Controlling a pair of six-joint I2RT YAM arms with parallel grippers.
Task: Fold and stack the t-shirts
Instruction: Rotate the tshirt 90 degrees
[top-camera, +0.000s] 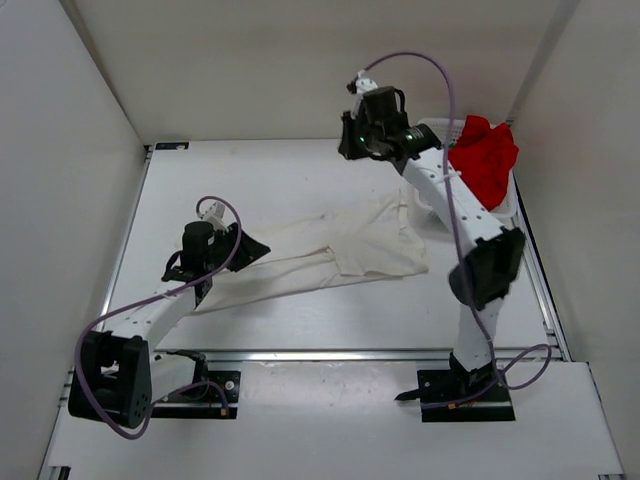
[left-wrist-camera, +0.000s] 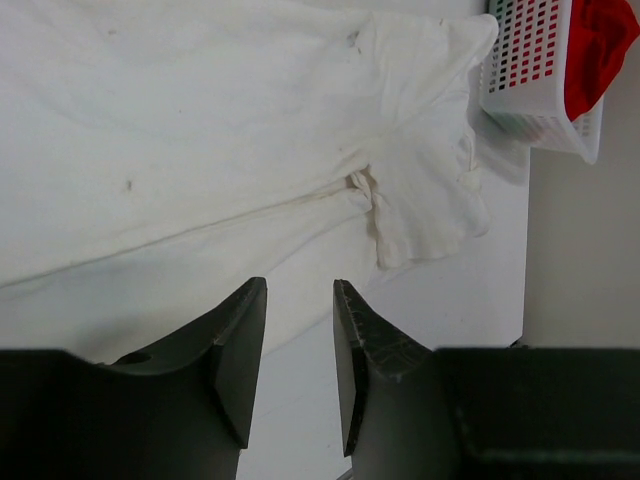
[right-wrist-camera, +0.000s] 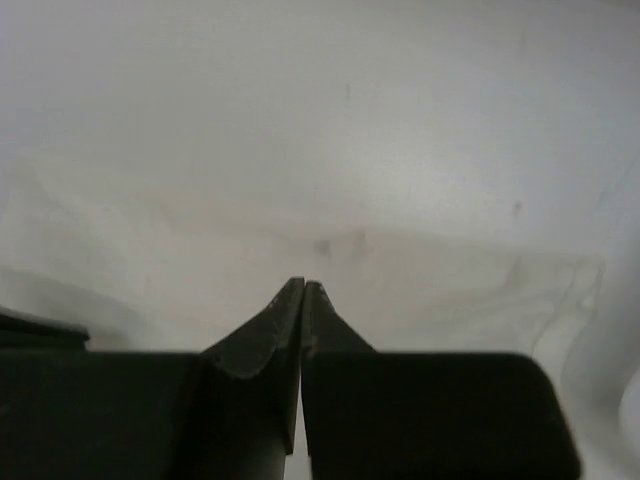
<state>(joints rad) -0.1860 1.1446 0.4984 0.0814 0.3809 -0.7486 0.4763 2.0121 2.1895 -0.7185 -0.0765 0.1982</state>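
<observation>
- I count two arms, two t-shirts and one basket on a white table (top-camera: 250, 180).
- At the left, my left gripper (top-camera: 248, 250) sits low at the left end of the white t-shirt (top-camera: 350, 245). In its wrist view the fingers (left-wrist-camera: 240, 340) are spread with nothing between them, over the cloth's near edge. I cannot tell whether they touch it.
- In the middle, the one white t-shirt lies partly folded on the table, in a long strip. It runs from the left gripper towards the basket.
- Further right, my right gripper (top-camera: 352, 145) hangs above the far part of the table. Its fingers (right-wrist-camera: 285, 320) are pressed together on nothing.
- At the far right, the one red t-shirt (top-camera: 485, 155) is bunched in the white basket (top-camera: 507, 205), against the right wall.
</observation>
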